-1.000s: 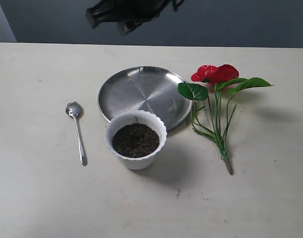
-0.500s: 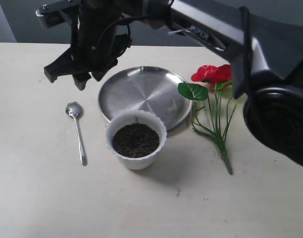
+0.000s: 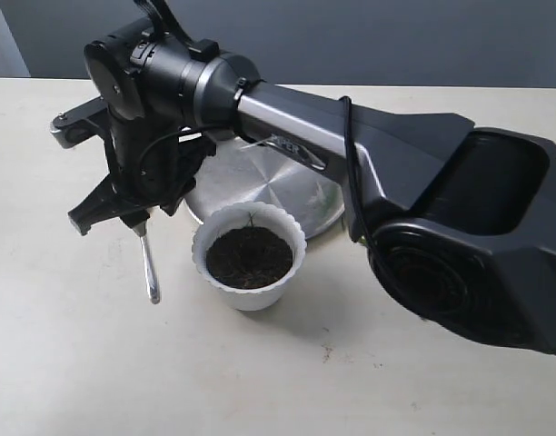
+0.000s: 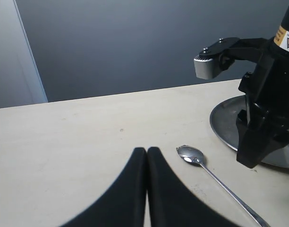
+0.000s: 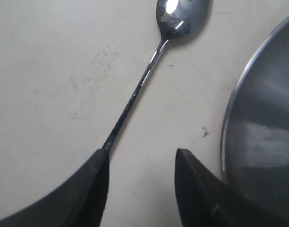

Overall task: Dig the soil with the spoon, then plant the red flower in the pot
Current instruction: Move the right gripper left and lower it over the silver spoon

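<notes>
Right end effector [image 5: 142,156] spread above spoon [image 5: 140,87], plate rim [image 5: 228,124] beside, left end effector [image 4: 147,151] clenched

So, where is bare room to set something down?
Bare table lies between the pot and the exterior view's near edge, and left of the spoon. It is crowded among spoon, steel plate and pot, where the open right gripper hangs.

Shiny metal spoon [image 5: 176,16], brushed steel plate [image 5: 262,142], smooth white plastic pot [image 3: 251,298], coarse crumbly soil [image 3: 249,256]
</notes>
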You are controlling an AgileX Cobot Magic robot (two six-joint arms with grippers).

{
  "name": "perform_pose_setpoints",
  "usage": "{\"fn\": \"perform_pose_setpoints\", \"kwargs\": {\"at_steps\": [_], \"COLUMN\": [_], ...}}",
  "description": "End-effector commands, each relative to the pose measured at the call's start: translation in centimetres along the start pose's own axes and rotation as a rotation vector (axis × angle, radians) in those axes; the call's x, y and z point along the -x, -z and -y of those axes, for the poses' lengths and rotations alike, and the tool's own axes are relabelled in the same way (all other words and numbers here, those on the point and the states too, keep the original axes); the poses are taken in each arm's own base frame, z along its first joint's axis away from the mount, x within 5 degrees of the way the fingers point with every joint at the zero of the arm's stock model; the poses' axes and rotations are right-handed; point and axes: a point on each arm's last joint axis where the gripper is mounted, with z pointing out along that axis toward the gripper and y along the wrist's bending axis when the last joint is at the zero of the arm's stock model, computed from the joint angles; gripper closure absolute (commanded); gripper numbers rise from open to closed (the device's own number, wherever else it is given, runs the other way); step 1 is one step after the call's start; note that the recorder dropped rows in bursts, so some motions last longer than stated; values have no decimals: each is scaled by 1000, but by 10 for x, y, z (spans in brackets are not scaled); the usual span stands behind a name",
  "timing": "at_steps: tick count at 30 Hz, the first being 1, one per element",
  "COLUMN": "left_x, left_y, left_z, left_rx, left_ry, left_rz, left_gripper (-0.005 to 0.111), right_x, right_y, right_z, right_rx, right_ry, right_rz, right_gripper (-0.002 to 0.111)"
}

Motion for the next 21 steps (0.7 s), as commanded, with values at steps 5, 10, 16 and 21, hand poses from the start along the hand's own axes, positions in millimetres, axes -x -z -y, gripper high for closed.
{"fn": "perform_pose_setpoints", "kwargs": {"at_steps": [5,10,16,21], "left_x": [2,2,2,2], "left_y": [0,0,0,0], "left_z": [0,0,0,0], "left_rx": [-5,-5,-5,-5], "left_ry": [-1,-1,-1,-1], "left_rz": [21,21,21,21], "left_gripper": [106,106,106,106], "right_x": [8,6,4,1], "right_y": [3,-6,-18,-31], "right_z": [-4,-5,-6,-8], "right_rx": [53,53,74,92], "right_ry": [-38,-39,-67,-96], "right_rz": [78,59,33,5], "right_gripper": [64,64,64,64]}}
